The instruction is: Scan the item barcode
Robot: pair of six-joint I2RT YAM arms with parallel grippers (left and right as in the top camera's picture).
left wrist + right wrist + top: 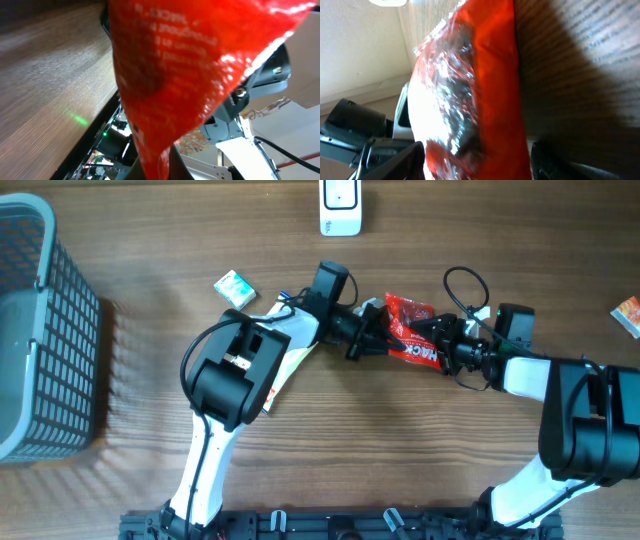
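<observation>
Red packet grasped by left tool, its other end bracketed by right tool, grip there undeterminable

Overhead view: is looking straight down from high above, taking in most of the worktop. Left wrist view: is sitting very close against the red packet, facing along the worktop, frame tilted. Right wrist view: is pressing equally close on that packet, frame turned sideways. All three are sharing the packet.
</observation>
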